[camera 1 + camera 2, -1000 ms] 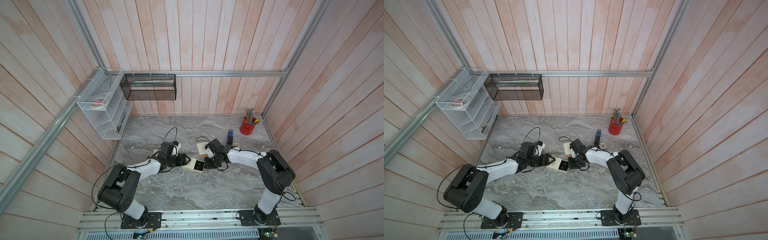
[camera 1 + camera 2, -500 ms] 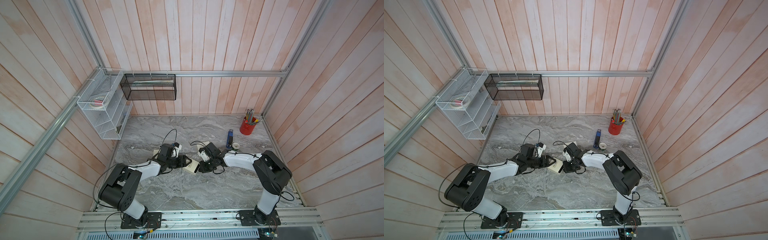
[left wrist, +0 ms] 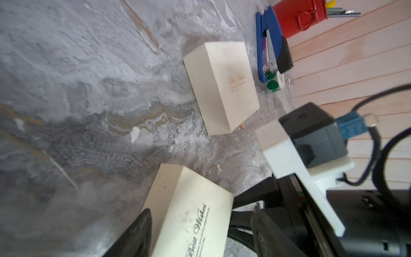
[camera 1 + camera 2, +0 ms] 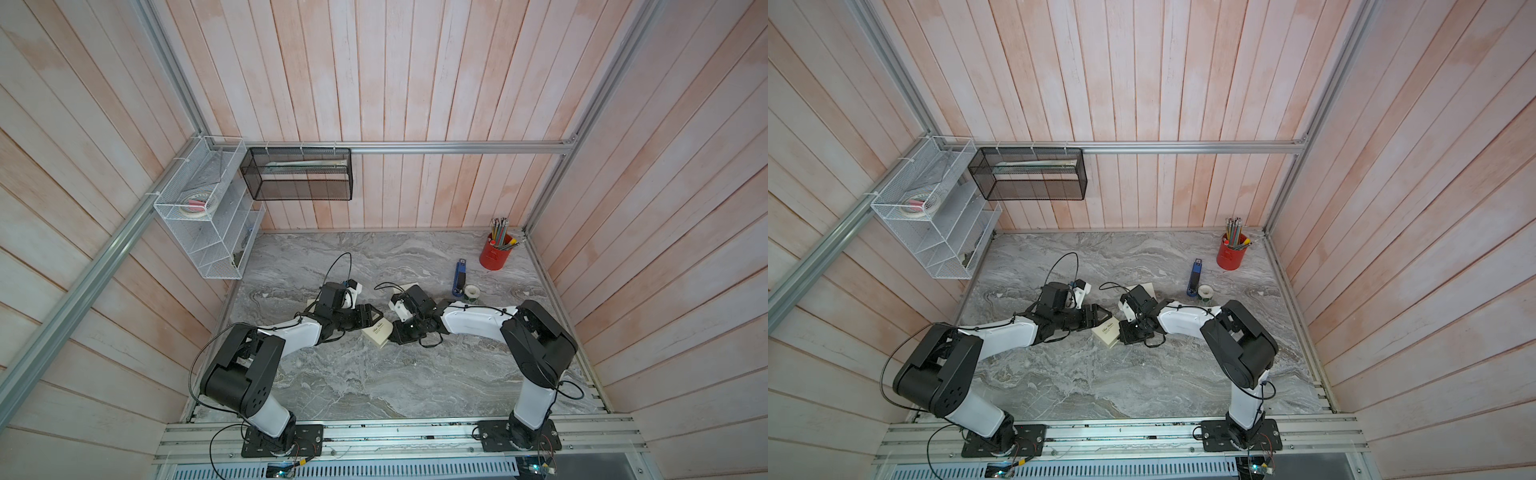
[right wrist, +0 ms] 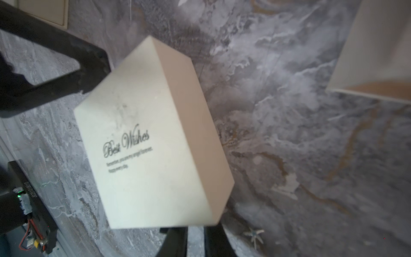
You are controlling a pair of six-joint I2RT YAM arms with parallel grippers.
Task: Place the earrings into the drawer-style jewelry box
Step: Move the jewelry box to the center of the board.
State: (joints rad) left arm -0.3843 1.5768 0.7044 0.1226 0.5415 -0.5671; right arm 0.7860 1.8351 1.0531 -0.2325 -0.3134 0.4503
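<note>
A cream jewelry box (image 4: pixel 377 332) (image 4: pixel 1106 330) printed "Best Wishes" lies shut on the marble between both arms. My left gripper (image 3: pixel 200 220) (image 4: pixel 372 322) is open and straddles one end of that box (image 3: pixel 191 222); one finger touches its side, the other stands clear. My right gripper (image 5: pixel 195 240) (image 4: pixel 392 338) sits at the opposite end of the box (image 5: pixel 142 155). Its jaws are a narrow gap apart with bare marble between them. A small starfish earring (image 5: pixel 254 235) lies on the marble beside the right fingers.
A second cream box (image 3: pixel 222 89) (image 4: pixel 409 286) lies behind the right wrist. A flat cream piece (image 5: pixel 44 11) lies under the left arm. At the back right stand a blue stapler (image 4: pixel 459 276), a sticker roll (image 4: pixel 471 292) and a red pencil cup (image 4: pixel 494 253).
My right arm has slid left and the box has shifted a little toward the left gripper. The right jaws have parted slightly.
</note>
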